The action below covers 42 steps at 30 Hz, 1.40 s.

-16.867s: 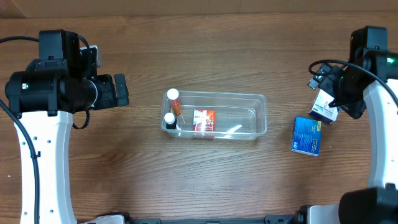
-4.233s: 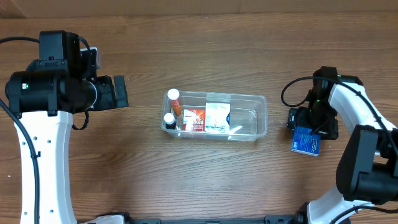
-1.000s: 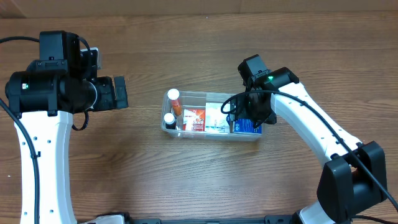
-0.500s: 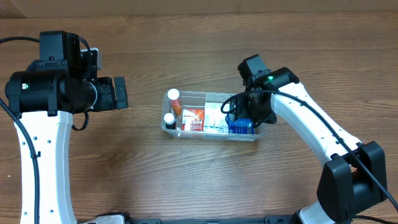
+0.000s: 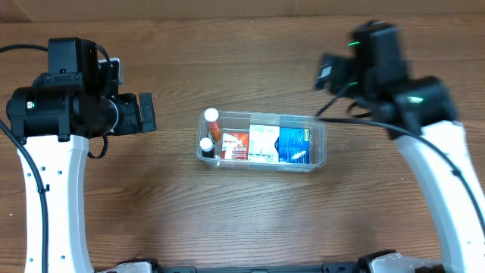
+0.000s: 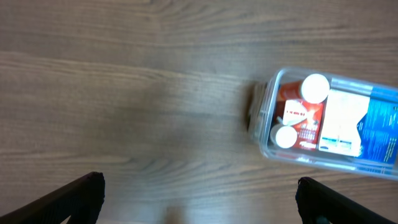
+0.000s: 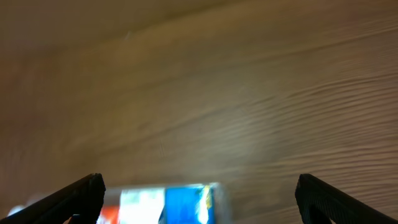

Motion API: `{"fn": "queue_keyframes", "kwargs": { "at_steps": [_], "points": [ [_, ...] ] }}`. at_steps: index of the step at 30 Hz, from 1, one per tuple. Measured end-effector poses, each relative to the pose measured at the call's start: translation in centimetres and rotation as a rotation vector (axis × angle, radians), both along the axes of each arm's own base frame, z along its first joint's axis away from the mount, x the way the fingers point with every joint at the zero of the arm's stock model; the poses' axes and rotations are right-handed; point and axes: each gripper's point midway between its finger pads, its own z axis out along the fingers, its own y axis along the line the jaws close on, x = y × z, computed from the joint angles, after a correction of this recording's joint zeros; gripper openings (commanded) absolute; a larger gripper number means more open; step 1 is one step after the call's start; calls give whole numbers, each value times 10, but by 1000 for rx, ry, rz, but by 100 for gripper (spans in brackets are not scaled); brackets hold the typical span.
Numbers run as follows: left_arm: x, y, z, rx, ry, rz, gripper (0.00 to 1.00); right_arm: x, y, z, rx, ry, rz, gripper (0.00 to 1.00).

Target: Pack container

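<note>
The table (image 5: 250, 220) is smooth wood with nothing on it to stop a slide, so any knock I give will carry. My left gripper (image 6: 199, 202) hangs well to the left of everything, its fingers spread wide with nothing between them. My right gripper (image 7: 199, 202) is above and behind the right end of the load, also spread and empty. The right wrist view is blurred, so I cannot judge my height over the rim from it. A low pass on that side is my main worry.

The container (image 5: 265, 114) sits at the middle of the table, long side running left to right, between my 2 arms. It is thin clear plastic and I judge it light even when loaded. A finger catching its rim would skid or tilt it.

Inside, 3 boxes lie flat side by side: the blue box (image 5: 294, 145) at the right end, the white box (image 5: 264, 144) touching it, then the red box (image 5: 236, 145). They look laid flat next to each other rather than wedged. A jolt could shift the whole row or slide the blue box into the gap at the right wall.

Smallest are 2 white-capped bottles at the left end. The orange bottle (image 5: 211, 116) leans toward the far corner and the dark bottle (image 5: 205, 144) is just beside the red box. I think these are the likeliest to roll or topple if the container is shoved. I see nothing loose outside it, so a careless exit is the chief risk.
</note>
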Motion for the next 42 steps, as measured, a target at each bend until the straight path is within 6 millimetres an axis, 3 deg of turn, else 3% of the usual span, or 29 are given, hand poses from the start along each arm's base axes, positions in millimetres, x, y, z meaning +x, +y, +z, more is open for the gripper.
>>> {"fn": "queue_keyframes", "kwargs": {
  "at_steps": [2,4,8,13,17,20,22,24,27,29,34,42],
  "points": [
    [8,0,3,2,-35,0,100,10,-37,2,9,-20,-97,100],
    [13,1,6,3,-56,0,100,21,-58,-5,19,-16,-151,100],
    [21,1,10,5,-94,0,100,21,-80,-19,25,29,-201,100],
    [25,0,12,13,-116,-25,100,7,-84,-27,25,88,-210,100],
    [20,-4,21,9,-156,-67,100,-18,-83,-6,35,52,-205,100],
    [2,-6,49,25,-301,-86,100,-54,-83,21,47,-52,-201,100],
    [-20,-8,60,30,-385,-90,100,-75,-83,21,53,-93,-200,100],
    [-46,-10,62,35,-454,-93,100,-99,-83,7,54,-95,-202,100],
    [-84,-12,46,39,-528,-94,100,-135,-83,-31,53,-60,-201,100],
    [-109,-13,20,32,-544,-83,100,-162,-79,-58,68,-29,-184,100],
    [-139,-15,-7,-22,-607,-12,100,-185,-72,-58,102,-74,-155,100],
    [-157,-16,-47,-63,-452,38,100,-189,-70,-67,107,-32,-149,100]
  ]
}}
